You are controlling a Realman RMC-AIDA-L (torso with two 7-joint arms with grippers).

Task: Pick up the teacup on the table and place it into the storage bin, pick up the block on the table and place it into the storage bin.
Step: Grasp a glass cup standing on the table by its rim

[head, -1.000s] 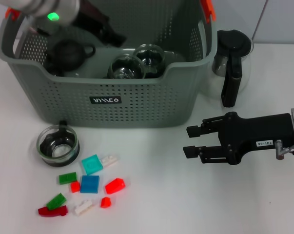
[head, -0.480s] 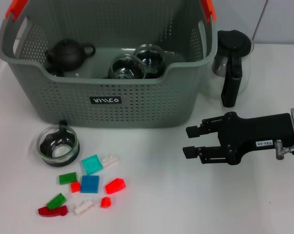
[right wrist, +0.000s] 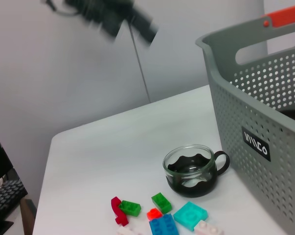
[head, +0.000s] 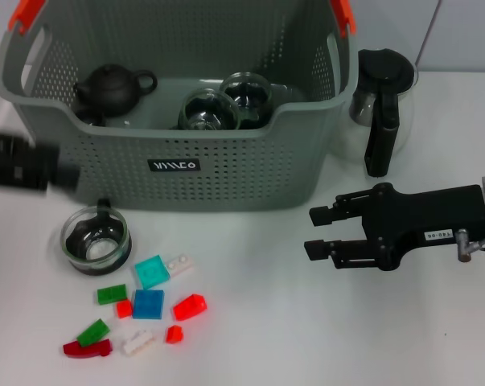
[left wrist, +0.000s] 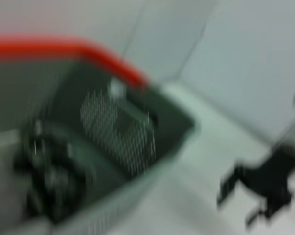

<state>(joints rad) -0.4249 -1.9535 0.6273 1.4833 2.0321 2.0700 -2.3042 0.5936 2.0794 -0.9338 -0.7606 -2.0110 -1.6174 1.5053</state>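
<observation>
head view: the storage bin point(head: 186, 173) stands at the back of the table point(head: 258, 338). it holds three things: one black teapot point(head: 112, 87) and two glass cups point(head: 226, 100). one more glass teacup point(head: 96, 240) sits on the table just in front of the bin, and ten small blocks point(head: 150, 304) lie scattered before it. the right gripper point(head: 316, 232) hovers with its fingers point(head: 324, 215) spread apart and nothing between them; teacup and blocks lie well beyond its fingertips, and a glass pitcher point(head: 381, 100) stands behind it, beside the bin. the left gripper point(head: 21, 165) is a dark blur near the teacup; whether its fingers are apart or together cannot be told.

left wrist view: blurred; the bin's orange handle and dark contents show, with the right gripper farther off.

right wrist view: the teacup stands just beside the bin wall, with blocks in front.
</observation>
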